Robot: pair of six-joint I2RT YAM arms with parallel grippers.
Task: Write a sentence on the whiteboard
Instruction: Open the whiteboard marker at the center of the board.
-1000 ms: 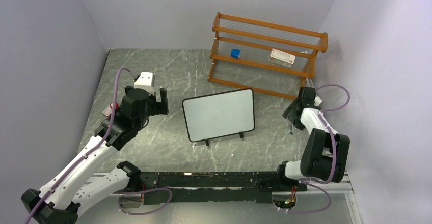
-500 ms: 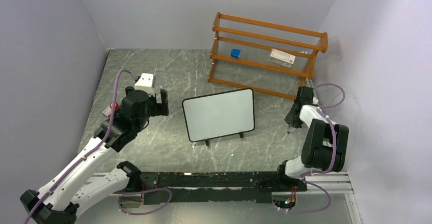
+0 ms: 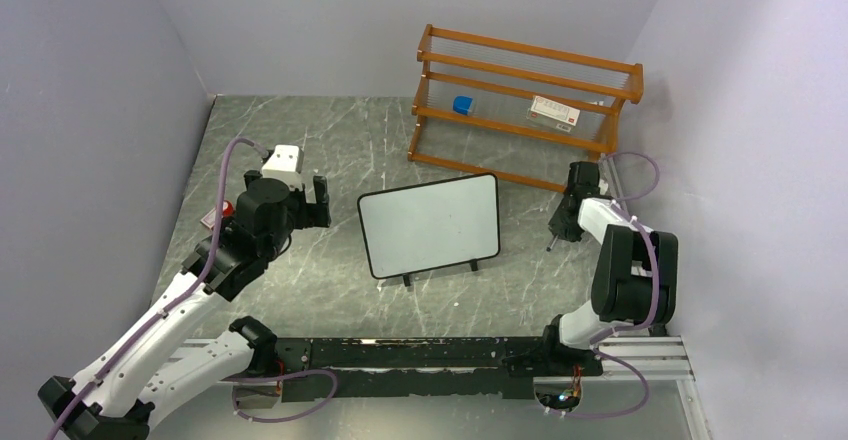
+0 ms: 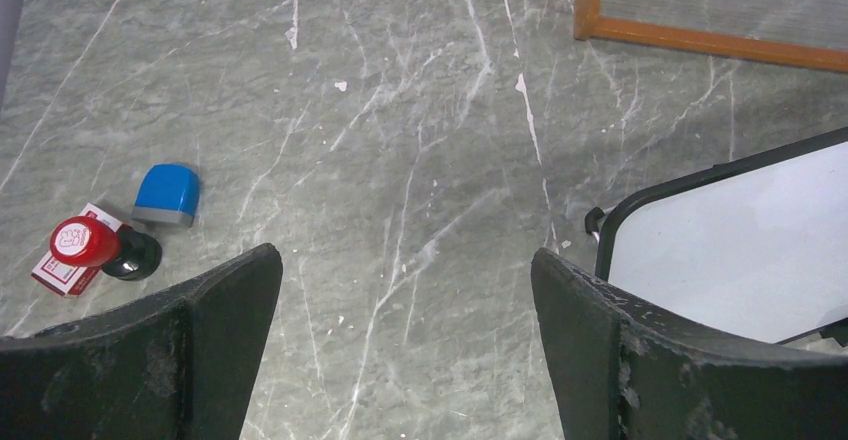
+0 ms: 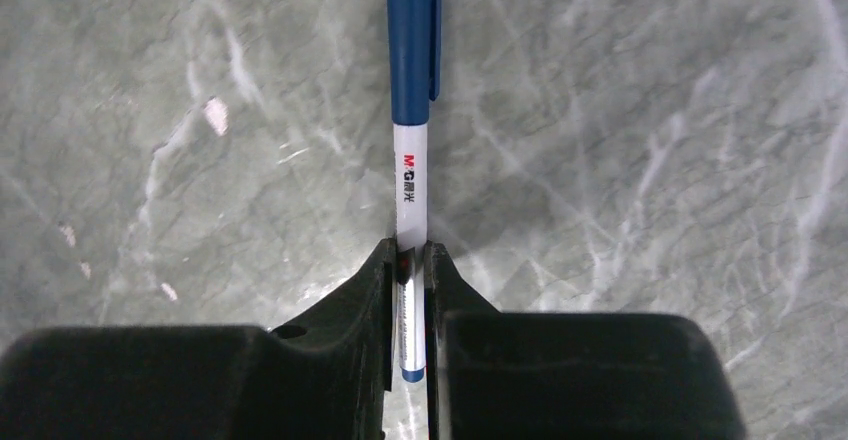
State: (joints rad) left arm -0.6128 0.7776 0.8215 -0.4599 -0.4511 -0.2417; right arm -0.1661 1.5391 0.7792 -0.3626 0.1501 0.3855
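The whiteboard stands on its little black feet mid-table, tilted, and its face is blank; no sentence shows on it. Its left corner appears in the left wrist view. My right gripper is shut on the white barrel of a marker with a blue cap, which points away from the fingers above the marble table. In the top view this gripper hangs right of the board, near the rack's foot. My left gripper is open and holds nothing, left of the board.
An orange wooden rack stands at the back right and holds a blue object and a white-red box. A blue block and a red-topped stamp lie left of my left gripper. Walls close in both sides.
My right gripper has shut on the marker and shifted slightly left. The left arm has barely moved and stays open.
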